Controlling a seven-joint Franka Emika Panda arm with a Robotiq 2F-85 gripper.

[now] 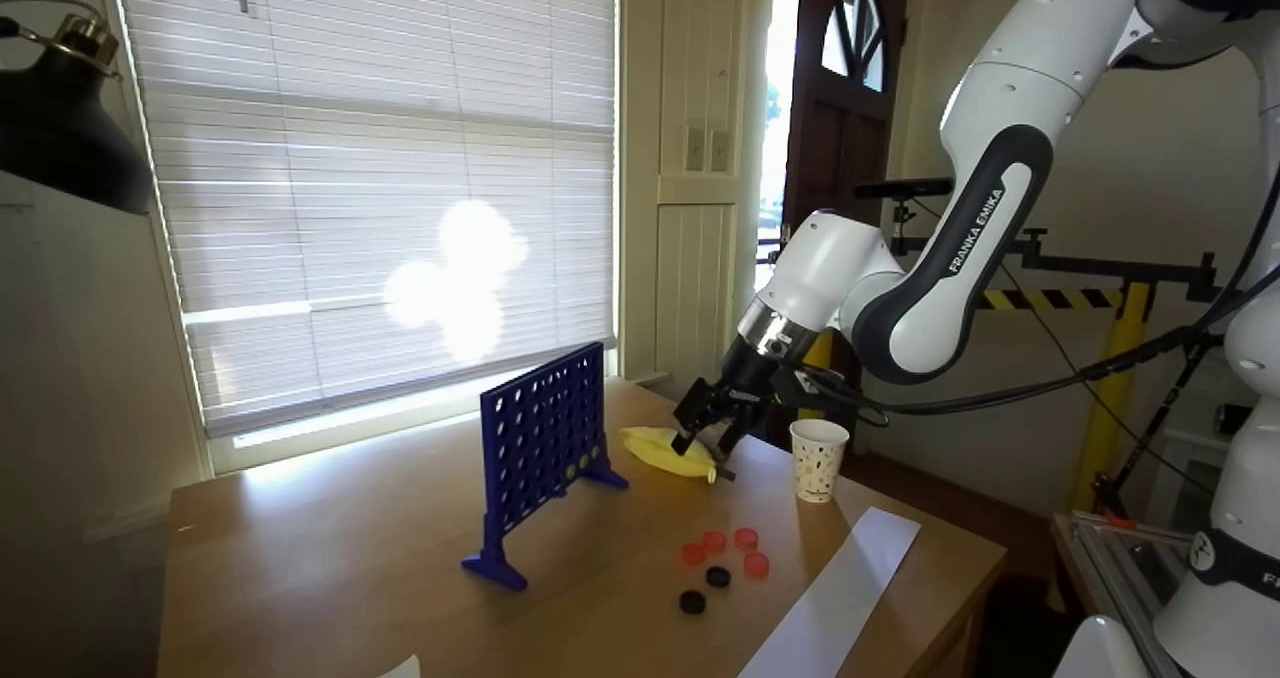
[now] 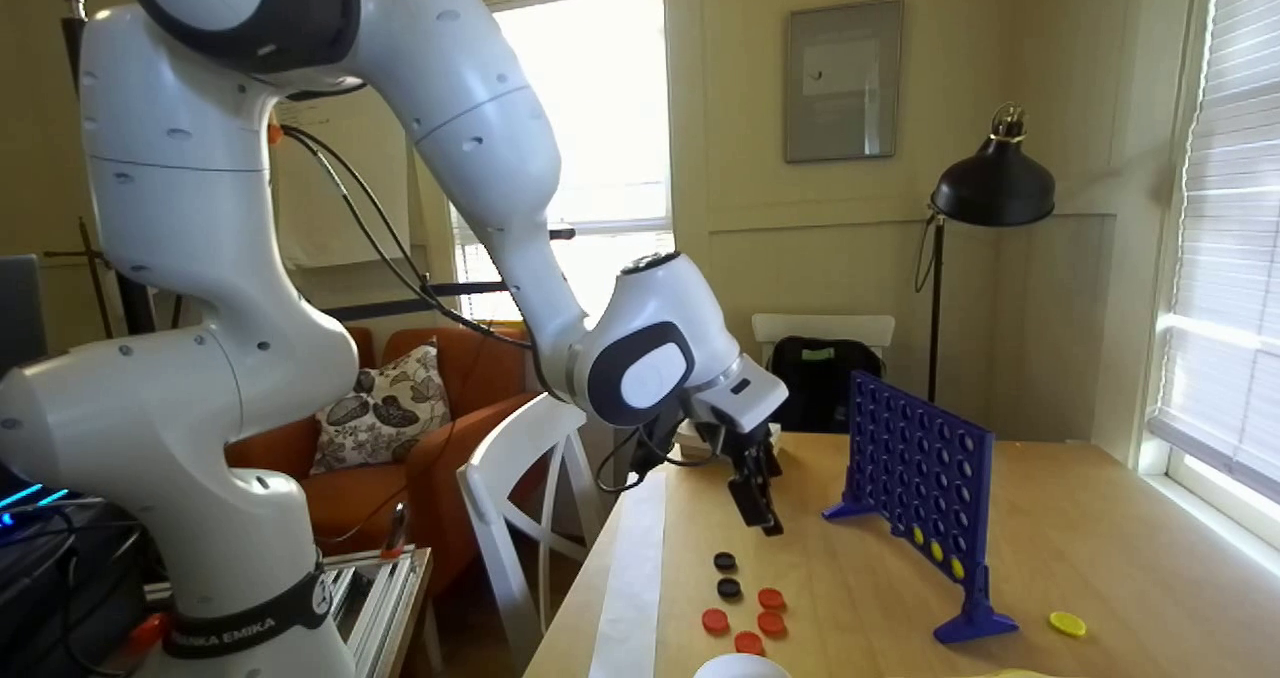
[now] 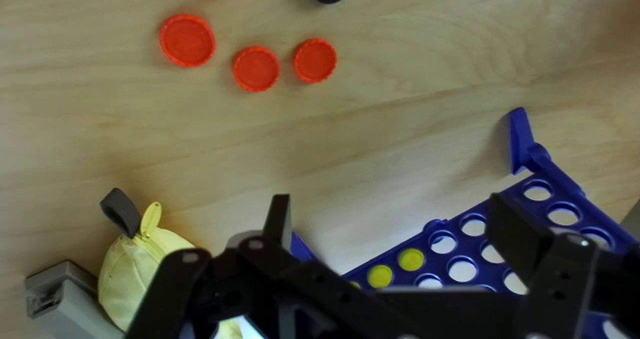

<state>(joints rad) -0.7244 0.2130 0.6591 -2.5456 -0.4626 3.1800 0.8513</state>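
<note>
Jaws wide apart, my gripper (image 3: pixel 392 214) holds nothing; wood tabletop and part of the blue upright game rack (image 3: pixel 470 244) show between its fingers. In an exterior view the gripper (image 1: pixel 704 446) overlaps the yellow zippered pouch (image 1: pixel 672 453); contact cannot be told there. The rack (image 1: pixel 552 442) stands nearby, with yellow discs (image 2: pixel 938 550) in its bottom row. Several red discs (image 3: pixel 256 69) and two black discs (image 2: pixel 729 589) lie loose on the table. One loose yellow disc (image 2: pixel 1067 623) is beside the rack's foot. The fingers hide part of the rack in the wrist view.
A patterned paper cup (image 1: pixel 818 458) and a white strip (image 1: pixel 840 588) are along the table's edge. Beside the pouch is a grey block (image 3: pixel 70 299) that I cannot identify. A white chair (image 2: pixel 530 518) stands against the table; a black lamp (image 2: pixel 995 183) rises behind it.
</note>
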